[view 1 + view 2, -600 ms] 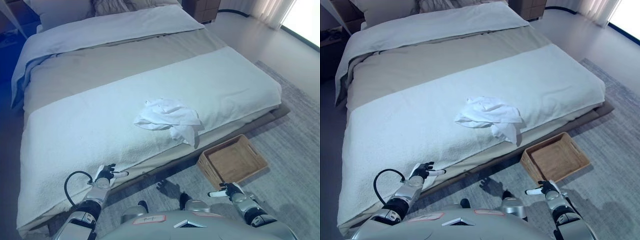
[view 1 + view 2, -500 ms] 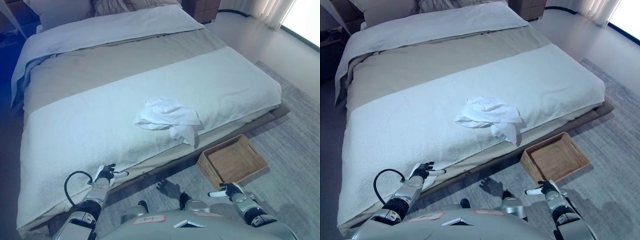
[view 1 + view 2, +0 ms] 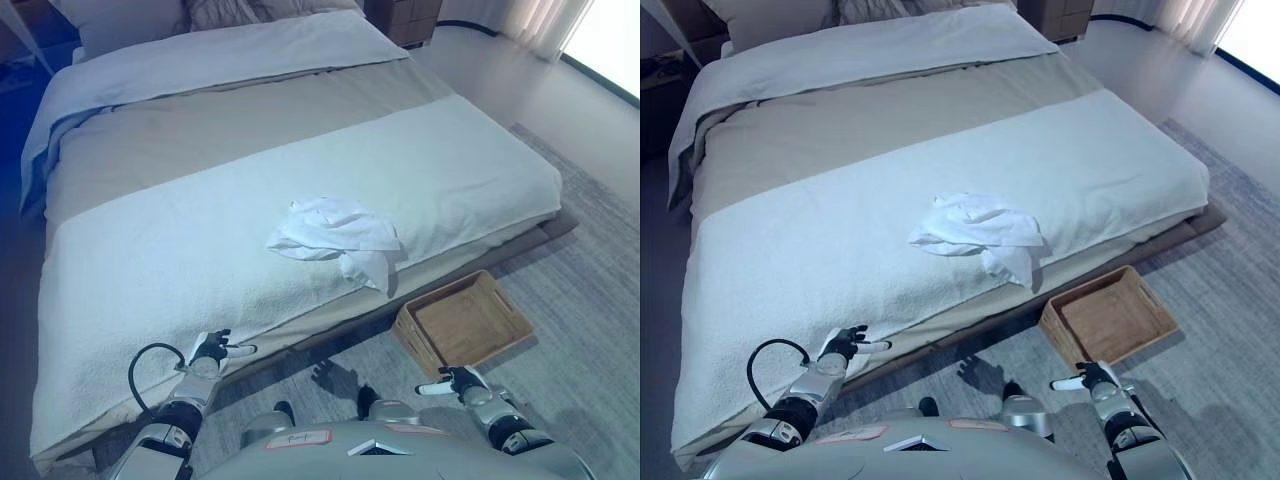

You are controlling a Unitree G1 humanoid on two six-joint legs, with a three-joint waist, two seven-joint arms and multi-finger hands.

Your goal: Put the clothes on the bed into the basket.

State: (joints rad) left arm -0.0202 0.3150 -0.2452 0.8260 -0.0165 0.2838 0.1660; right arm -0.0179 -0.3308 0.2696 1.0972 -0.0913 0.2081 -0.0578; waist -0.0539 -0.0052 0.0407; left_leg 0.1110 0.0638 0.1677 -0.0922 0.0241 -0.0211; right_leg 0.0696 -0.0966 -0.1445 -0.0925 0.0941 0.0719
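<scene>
left eye view unchanged: clothes (image 3: pixel 335 236) on bed (image 3: pixel 150 240), both robot hands (image 3: pixel 210 351) (image 3: pixel 457 381) stay slack.

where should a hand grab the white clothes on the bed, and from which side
Probably the bunched, raised middle of the white clothes, from above, coming in over the bed's near edge. The heap is crumpled with thick folds there, while one tail droops towards that edge above the basket, and a pinch on it alone would likely trail cloth. Both the left hand and right hand are low and well short.
</scene>
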